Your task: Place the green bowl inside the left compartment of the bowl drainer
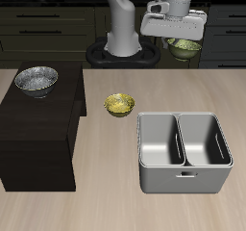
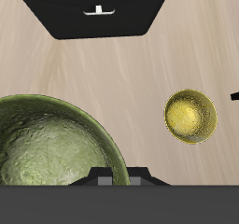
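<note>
Big wooden table point(image 1: 106, 201) underneath everything. Dark low cabinet point(image 1: 36, 139) sitting on one side of it, with a silver metal bowl point(image 1: 36, 79) on top. Grey bowl drainer point(image 1: 184, 153) near the front edge, two wells side by side, left compartment point(image 1: 160, 141) with nothing in it. Little handle on the front wall. Claw point(image 1: 179, 38) up high toward the back, well apart from the drainer, gripping the green bowl point(image 1: 184, 48) by its rim, lifted clear off the table. Mottled inside of it filling much of the wrist view point(image 2: 47, 153). Small yellow bowl point(image 1: 119, 104) just sitting on the table between cabinet and drainer.
</note>
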Available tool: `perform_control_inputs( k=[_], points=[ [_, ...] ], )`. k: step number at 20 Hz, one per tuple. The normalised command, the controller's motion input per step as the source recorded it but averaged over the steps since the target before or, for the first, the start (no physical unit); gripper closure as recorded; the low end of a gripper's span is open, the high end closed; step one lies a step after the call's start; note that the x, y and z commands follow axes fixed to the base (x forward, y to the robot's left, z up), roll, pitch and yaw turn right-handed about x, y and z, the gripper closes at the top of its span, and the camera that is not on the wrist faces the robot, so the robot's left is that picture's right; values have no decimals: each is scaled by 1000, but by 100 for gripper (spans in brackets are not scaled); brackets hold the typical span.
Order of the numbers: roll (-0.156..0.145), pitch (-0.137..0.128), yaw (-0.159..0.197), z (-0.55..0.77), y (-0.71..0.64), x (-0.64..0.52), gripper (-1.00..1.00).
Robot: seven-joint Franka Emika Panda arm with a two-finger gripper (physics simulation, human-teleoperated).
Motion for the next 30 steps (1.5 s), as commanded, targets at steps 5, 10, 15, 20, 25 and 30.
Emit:
perform_control_inputs(
  k=[5, 10, 15, 20, 25, 30],
  points=[
    [28, 8, 15, 129, 103, 39, 100],
    [25, 28, 53, -35, 126, 129, 100],
    [5, 1, 0, 150, 62, 125, 100],
    [-16, -21, 20, 346, 95, 209, 100],
    [5, 27, 24, 191, 145, 284, 100],
    [31, -1, 21, 200, 198, 194, 100]
  ],
)
